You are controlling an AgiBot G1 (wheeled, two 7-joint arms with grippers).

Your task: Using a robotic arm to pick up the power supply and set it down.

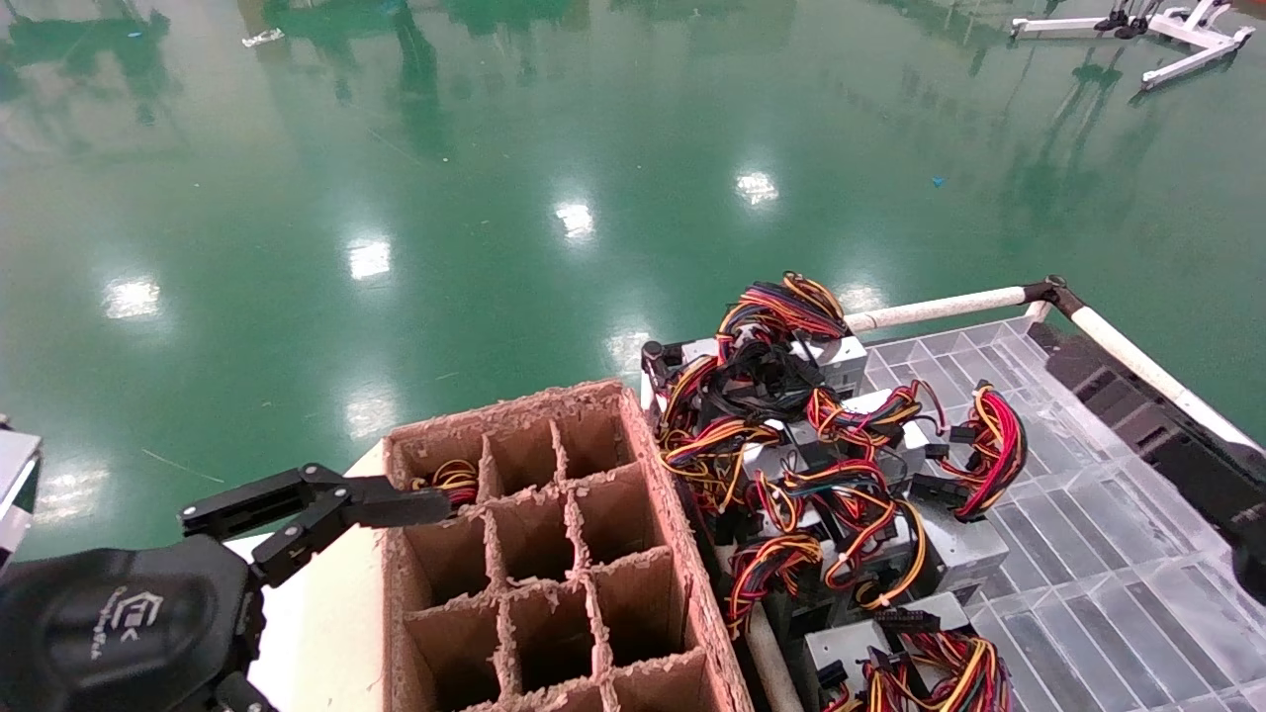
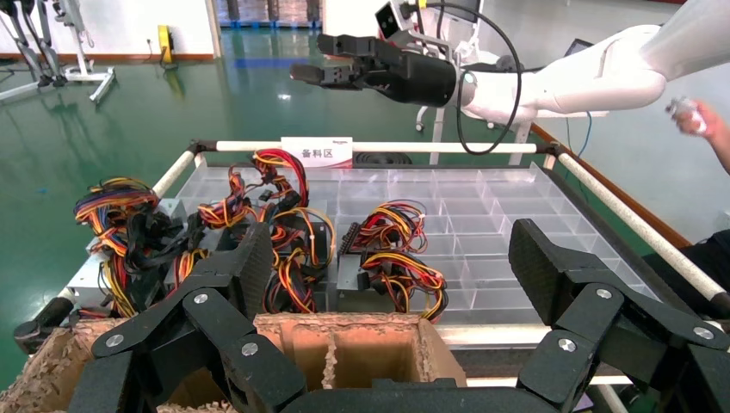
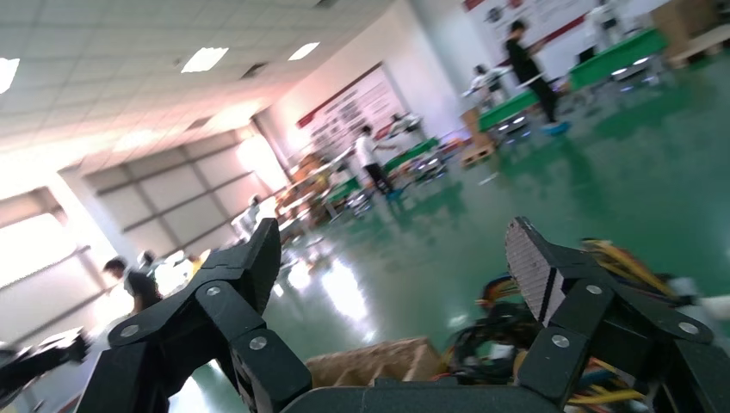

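left gripper, fingers spread wide and holding nothing, poised at the far left corner of the cardboard grid box, one finger tip reaching over a cell with cables in it. right gripper, seen from the left wrist camera, held near the cart's far rail, fingers parted and empty, on a white-shelled arm with a thin black cable looped at the wrist.

all around, a glossy green workshop floor, mirroring ceiling lights; white stand legs parked at the far right edge. in the right wrist view, a large hall with panel lights overhead, wall posters, green benches and several people standing at them.

just right of the box, a cart with a clear plastic tray of ribbed compartments, framed by white tube rails with black corner joints; a white label with printed characters on the far rail.

heaped on the tray's left side, touching the box wall, a pile of power supply units: silver-grey metal cases under tangled red, yellow, orange and black cables with black plugs. none gripped.
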